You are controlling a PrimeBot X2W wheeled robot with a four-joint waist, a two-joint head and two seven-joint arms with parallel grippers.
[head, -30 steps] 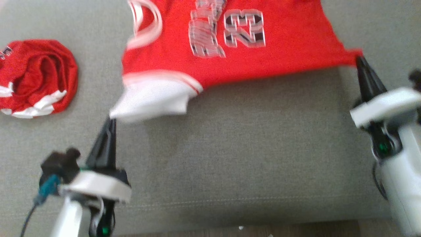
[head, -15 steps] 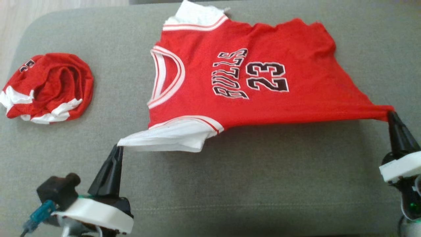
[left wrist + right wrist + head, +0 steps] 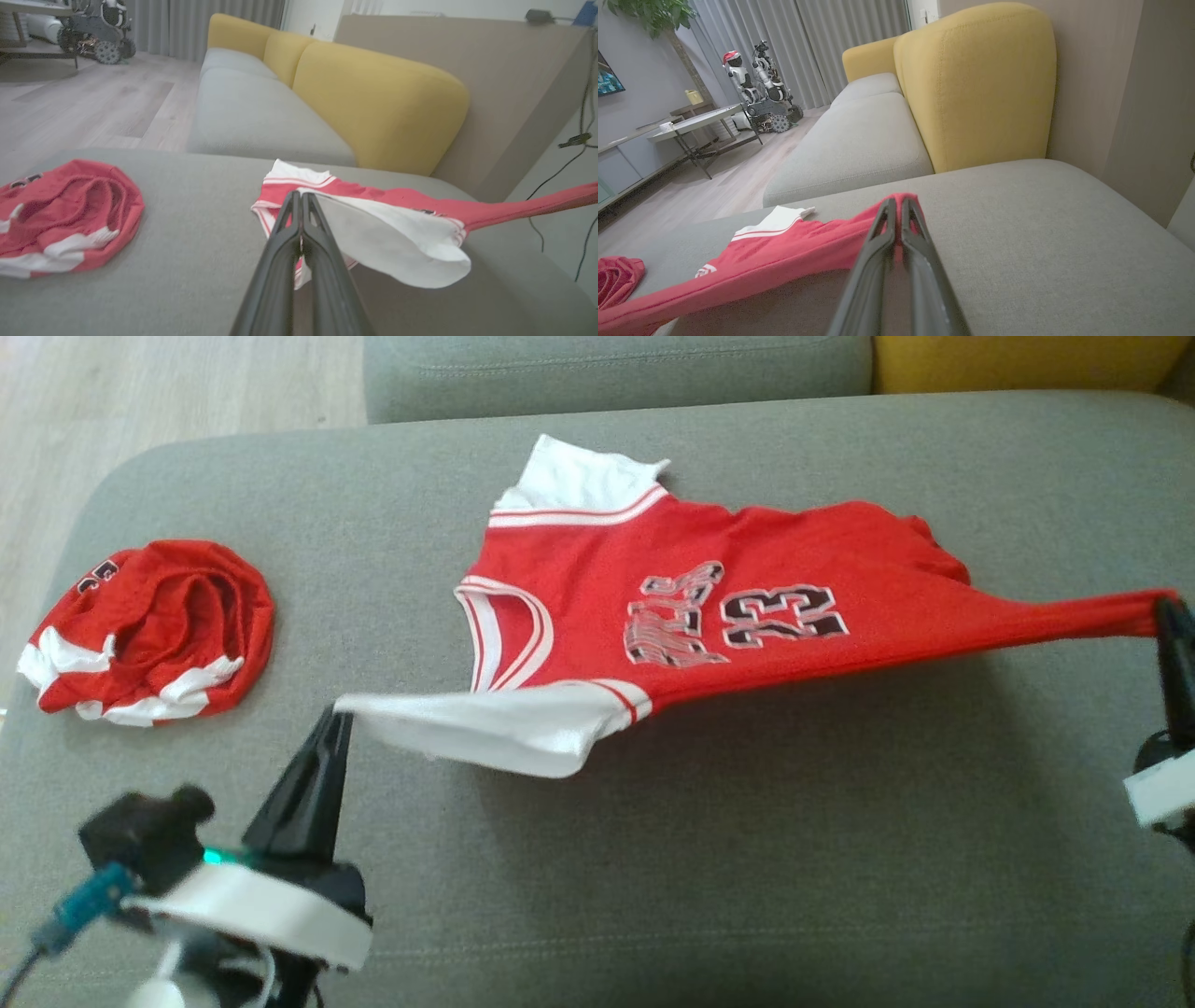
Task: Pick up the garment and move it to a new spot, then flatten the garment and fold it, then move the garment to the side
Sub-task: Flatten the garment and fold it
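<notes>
The light, soft jersey [image 3: 747, 579] hangs stretched between the left gripper [image 3: 341, 719], clamped on its white sleeve, and the right gripper [image 3: 1167, 609], clamped on its red hem corner, probably good places to hold.

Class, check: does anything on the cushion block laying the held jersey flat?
Nothing visible does. The cushion in front of the jersey looks bare; the crumpled red garment lies apart, to its left.
</notes>
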